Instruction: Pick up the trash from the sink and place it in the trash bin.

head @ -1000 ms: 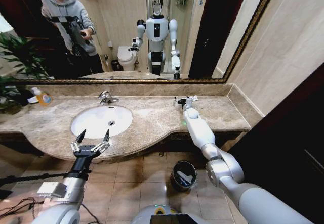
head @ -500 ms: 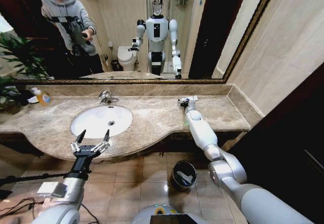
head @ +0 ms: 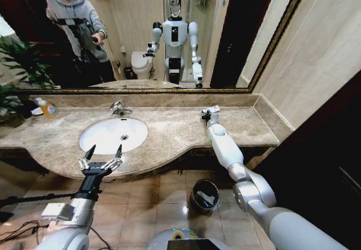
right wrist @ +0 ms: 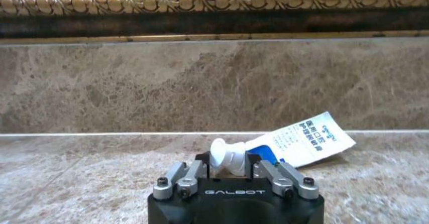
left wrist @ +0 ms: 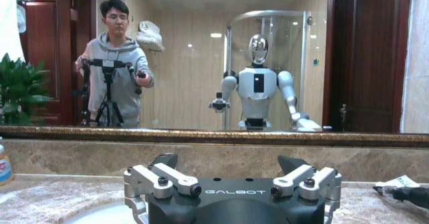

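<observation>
On the marble counter right of the sink [head: 113,135], a small white tube with blue print [right wrist: 298,142] lies against the backsplash. My right gripper [head: 207,115] is down at it, its fingers [right wrist: 201,164] narrowed tight against both sides of the tube's white cap [right wrist: 226,156]. The same tube [left wrist: 400,182] shows far off in the left wrist view, with the right gripper [left wrist: 410,196] beside it. My left gripper [head: 102,155] hangs open and holding nothing in front of the counter's edge, before the basin. The trash bin [head: 204,196] stands on the floor under the counter, with white litter inside.
A chrome faucet [head: 118,109] stands behind the basin. A bottle with amber liquid [head: 48,109] sits at the counter's far left by a plant [head: 20,64]. A wide mirror [head: 141,30] backs the counter; a wall closes the right end.
My right gripper has come down and a little to the right, up to the tube. The left arm has stayed still.
</observation>
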Motion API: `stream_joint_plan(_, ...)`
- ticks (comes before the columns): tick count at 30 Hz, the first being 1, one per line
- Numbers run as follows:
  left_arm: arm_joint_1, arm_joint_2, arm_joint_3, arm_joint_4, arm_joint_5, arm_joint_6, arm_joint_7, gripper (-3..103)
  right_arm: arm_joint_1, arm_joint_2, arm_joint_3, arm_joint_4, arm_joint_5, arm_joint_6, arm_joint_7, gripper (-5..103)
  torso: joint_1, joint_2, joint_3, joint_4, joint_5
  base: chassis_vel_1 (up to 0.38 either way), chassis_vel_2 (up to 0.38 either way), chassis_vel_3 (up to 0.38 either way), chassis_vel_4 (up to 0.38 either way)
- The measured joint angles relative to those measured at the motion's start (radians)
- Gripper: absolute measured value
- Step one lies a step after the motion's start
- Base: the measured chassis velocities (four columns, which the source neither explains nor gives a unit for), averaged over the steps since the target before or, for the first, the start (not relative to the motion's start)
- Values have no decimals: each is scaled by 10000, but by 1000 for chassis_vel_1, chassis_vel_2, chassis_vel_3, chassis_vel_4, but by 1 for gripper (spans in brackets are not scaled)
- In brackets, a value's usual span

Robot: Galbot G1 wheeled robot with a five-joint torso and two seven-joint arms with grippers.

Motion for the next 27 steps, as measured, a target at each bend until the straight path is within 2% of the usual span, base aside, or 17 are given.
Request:
stream_joint_plan(5,0,0,0,0,0,0,0,100,-423,-296,-102,721,469,-253,-75,30,0,0,0,0,1,0,0,0,0)
stream_joint_plan(14,0,0,0,0,0,0,0,100,-1866,-1202,-252,3750,1263,-595,-298,30,2,0,0,-1,2,0,0,0,0)
stream_joint_plan(23,0,0,0,0,0,0,1,100,-3653,-2370,-114,6903,1168,-391,-298,30,1,0,0,-1,3,0,0,0,0)
stream_joint_plan(26,0,-1,-1,0,0,0,0,100,-4287,-2560,43,7633,833,-213,-248,30,1,0,0,0,1,0,0,0,0)
stream_joint_plan(27,0,-1,-1,0,0,0,-1,100,-4847,-2660,194,8086,299,162,-270,30,1,0,-1,0,2,0,0,0,0)
